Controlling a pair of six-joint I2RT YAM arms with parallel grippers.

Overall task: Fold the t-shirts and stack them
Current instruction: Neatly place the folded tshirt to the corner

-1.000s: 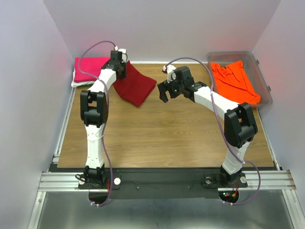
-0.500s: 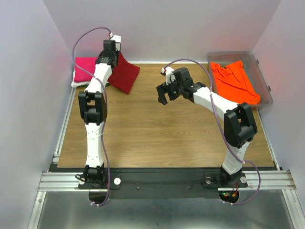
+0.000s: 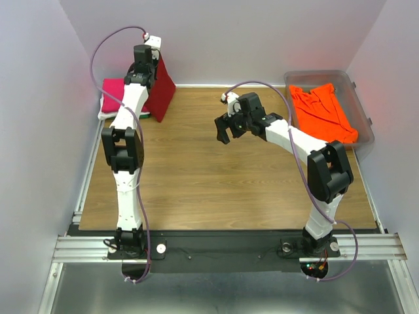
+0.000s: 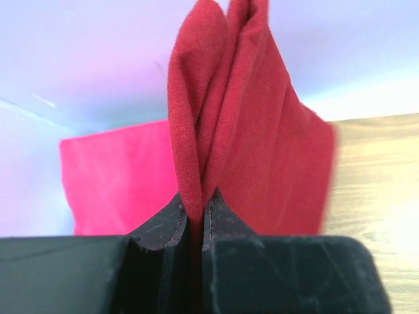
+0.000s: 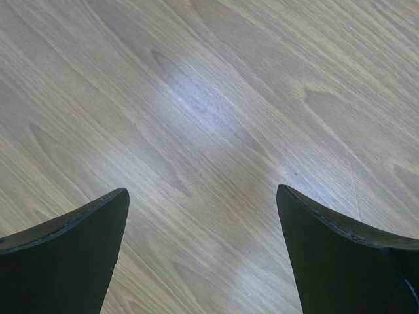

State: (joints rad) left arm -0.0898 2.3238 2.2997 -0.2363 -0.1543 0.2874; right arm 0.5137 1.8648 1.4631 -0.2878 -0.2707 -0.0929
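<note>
Dark red t-shirt (image 3: 161,91), swung leftward off the table (image 3: 216,176) in the last second, hung pinched in our left gripper (image 4: 198,226) just over the pink t-shirt (image 3: 112,91), ready for stacking, while our right gripper (image 3: 224,129) stayed spread wide, empty.

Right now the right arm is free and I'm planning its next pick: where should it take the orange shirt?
Probably a raised wrinkle near the middle of the orange shirt, coming straight down from above: it lies crumpled inside the tub, whose walls block a sideways approach. The right gripper is open.
</note>
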